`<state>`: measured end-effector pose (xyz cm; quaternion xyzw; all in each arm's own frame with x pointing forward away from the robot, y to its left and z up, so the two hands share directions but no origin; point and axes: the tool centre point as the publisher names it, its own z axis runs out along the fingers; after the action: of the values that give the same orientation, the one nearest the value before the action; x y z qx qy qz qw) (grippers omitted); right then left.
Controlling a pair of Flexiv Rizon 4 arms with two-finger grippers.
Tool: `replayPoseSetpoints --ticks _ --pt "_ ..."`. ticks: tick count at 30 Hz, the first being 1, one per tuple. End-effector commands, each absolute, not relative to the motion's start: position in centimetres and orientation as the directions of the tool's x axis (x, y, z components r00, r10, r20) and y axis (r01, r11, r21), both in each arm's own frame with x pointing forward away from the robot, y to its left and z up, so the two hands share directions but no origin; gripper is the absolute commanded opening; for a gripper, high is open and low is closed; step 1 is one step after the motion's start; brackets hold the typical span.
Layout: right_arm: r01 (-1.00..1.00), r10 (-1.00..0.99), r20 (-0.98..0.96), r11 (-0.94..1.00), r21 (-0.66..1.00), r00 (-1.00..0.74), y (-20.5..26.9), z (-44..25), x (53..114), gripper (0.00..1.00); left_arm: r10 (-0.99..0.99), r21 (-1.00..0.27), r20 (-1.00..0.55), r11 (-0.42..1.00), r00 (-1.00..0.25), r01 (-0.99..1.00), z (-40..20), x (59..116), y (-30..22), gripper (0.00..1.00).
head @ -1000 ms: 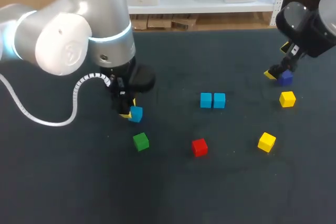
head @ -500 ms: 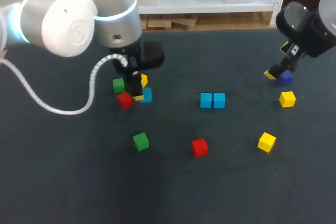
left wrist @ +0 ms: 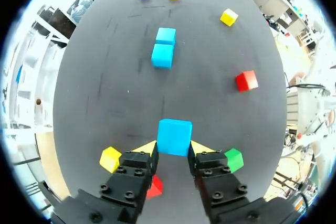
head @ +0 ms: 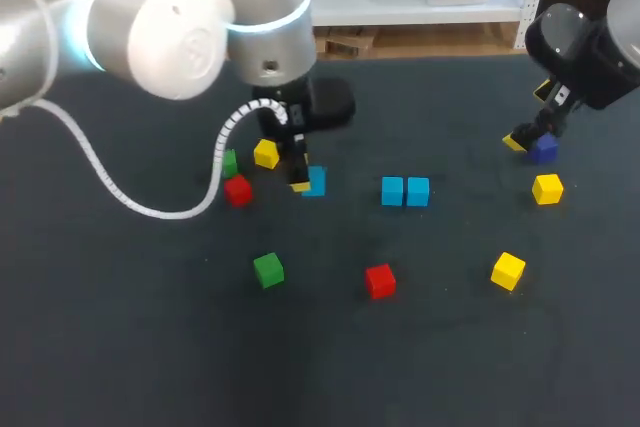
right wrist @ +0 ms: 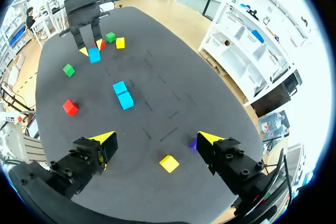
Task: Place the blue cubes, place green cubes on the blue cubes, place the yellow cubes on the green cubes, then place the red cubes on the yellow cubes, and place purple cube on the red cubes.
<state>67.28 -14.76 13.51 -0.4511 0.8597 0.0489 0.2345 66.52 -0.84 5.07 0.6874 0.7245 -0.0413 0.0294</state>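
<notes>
Across the dark desk, our left arm is swinging rightward and upward in the head view, from the lower left of centre toward the middle. Its tool is pinching the carried blue cube, with a yellow tip pressing on each side. That cube is now sitting just left of centre in the head view, near the two blue cubes lying side by side at the middle, but not yet beside them. We are judging that the blue base layer is being gathered and that this cube is heading for that pair.

Our right arm is holding the same spot at the upper right. Its tool is spread wide and gripping nothing, with the purple cube just beside one finger.

As the left arm is clearing away, three cubes are coming into view left of the carried one: a yellow cube, a red cube and a partly hidden green cube.

As for containers, we are seeing none on the desk. Every cube but the carried one is lying straight on its surface, and no stacking is under way yet.
</notes>
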Motion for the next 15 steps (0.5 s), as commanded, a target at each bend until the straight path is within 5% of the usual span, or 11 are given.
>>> replayPoseSetpoints --ticks 1,15 --pt "-0.797 -0.752 -0.448 0.590 -0.130 -0.483 -14.7 13.5 67.2 1.00 0.995 -0.053 -0.077 0.058 -0.062 0.997 4.8 67.7 -3.1 0.00" --pt "-0.797 -0.752 -0.448 0.590 -0.130 -0.483 -14.7 13.5 67.2 1.00 0.995 -0.010 -0.059 -0.082 0.081 0.997 2.7 66.7 -5.5 0.00"
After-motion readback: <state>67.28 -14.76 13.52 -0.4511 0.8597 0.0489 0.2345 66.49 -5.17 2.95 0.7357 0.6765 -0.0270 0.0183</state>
